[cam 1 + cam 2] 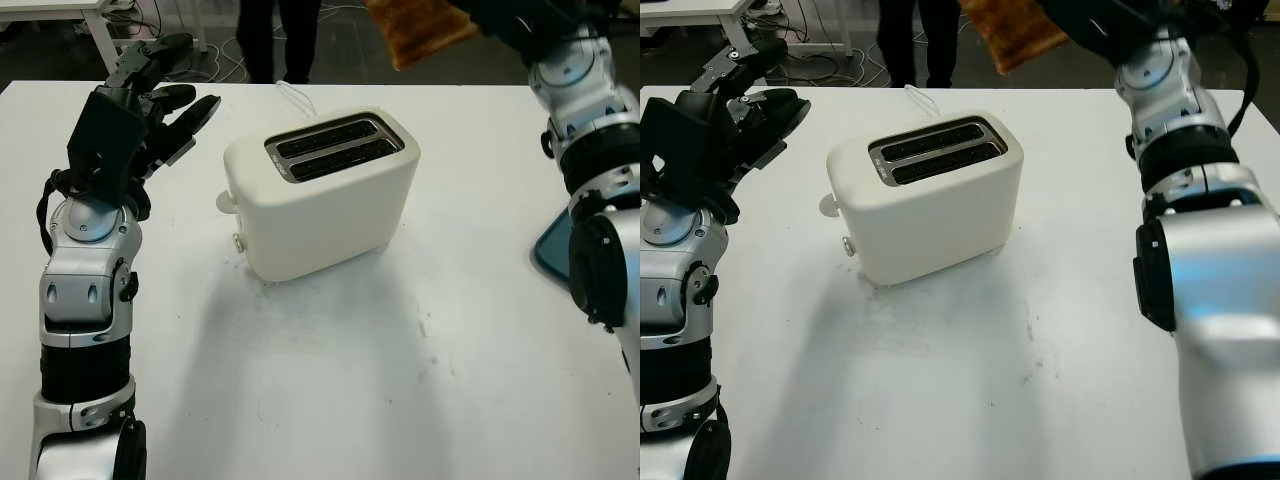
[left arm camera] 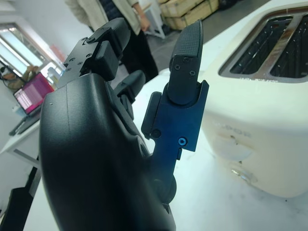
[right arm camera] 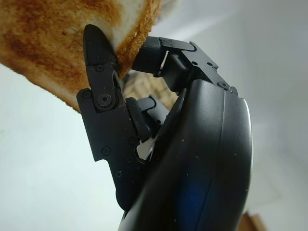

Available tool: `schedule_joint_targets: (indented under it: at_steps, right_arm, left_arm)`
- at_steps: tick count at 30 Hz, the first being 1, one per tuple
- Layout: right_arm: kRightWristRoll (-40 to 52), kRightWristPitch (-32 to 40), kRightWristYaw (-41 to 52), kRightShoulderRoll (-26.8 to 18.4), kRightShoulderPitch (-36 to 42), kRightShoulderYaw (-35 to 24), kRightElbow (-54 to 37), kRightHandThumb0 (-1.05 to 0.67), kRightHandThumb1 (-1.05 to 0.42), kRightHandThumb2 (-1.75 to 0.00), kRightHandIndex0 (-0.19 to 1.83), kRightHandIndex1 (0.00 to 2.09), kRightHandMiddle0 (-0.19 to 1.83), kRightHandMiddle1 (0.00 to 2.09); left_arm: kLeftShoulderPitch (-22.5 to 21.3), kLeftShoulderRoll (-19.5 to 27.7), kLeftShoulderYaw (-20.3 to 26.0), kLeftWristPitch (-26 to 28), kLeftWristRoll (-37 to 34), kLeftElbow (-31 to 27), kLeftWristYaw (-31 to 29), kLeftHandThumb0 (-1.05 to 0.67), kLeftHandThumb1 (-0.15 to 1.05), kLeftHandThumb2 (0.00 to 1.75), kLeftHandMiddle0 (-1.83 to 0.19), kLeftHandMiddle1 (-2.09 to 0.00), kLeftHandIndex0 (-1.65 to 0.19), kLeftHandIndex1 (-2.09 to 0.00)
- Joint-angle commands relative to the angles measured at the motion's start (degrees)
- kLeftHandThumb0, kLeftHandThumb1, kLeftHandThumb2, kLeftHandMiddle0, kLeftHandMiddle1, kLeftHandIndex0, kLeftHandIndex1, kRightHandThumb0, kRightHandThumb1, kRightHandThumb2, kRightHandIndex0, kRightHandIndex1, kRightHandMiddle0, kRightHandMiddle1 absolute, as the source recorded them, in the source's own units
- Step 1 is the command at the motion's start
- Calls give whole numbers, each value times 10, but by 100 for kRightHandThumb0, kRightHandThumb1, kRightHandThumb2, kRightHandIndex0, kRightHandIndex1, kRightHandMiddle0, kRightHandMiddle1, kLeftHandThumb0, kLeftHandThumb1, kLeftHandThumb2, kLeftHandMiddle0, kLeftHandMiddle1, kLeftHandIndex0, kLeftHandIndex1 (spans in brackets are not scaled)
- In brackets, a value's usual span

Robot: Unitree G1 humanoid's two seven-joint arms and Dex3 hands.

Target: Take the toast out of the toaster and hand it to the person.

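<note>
A browned slice of toast (image 1: 415,30) hangs high above the table's far edge, gripped by my right hand (image 3: 120,62), whose fingers (image 3: 98,72) pinch its right edge. The cream toaster (image 1: 320,195) stands mid-table, tilted a little, with both slots (image 1: 335,147) dark and bare. My left hand (image 1: 165,100) is open, raised just left of the toaster and apart from it. A person's dark legs (image 1: 280,35) stand beyond the far edge of the table, close to where the toast is held.
The white table (image 1: 330,380) spreads bare in front of the toaster. A blue-rimmed flat object (image 1: 553,245) lies at the right edge, partly behind my right arm. The toaster's white cord (image 1: 298,97) runs toward the far edge. Cables lie on the floor beyond.
</note>
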Motion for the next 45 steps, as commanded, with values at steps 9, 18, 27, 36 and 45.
schedule_joint_targets:
  at_steps: [9,18,27,36,45]
  right_arm:
    - [22,36,-11,8,41,-19,9,-22,-92,-39,77,175,48,175]
    - [20,60,-45,14,54,-15,11,-25,-92,-33,68,175,50,151]
    - [33,82,-46,18,59,-32,13,-16,-92,-40,64,175,26,172]
    - [34,81,-59,27,80,-40,12,-10,-92,-32,53,175,52,99]
    - [38,80,-47,32,93,-47,16,-8,-92,-33,48,175,40,128]
  left_arm:
    - [-2,2,-2,2,3,-3,0,-49,92,11,-3,-96,-26,-42]
    - [0,1,1,3,0,-5,0,-48,92,11,-3,-95,-26,-42]
    - [0,1,-1,2,2,-6,0,-48,92,10,-3,-94,-26,-41]
    - [0,1,0,2,0,-3,0,-48,92,11,-3,-95,-27,-41]
    - [0,0,2,3,-4,-3,-2,-49,91,11,-2,-97,-27,-41]
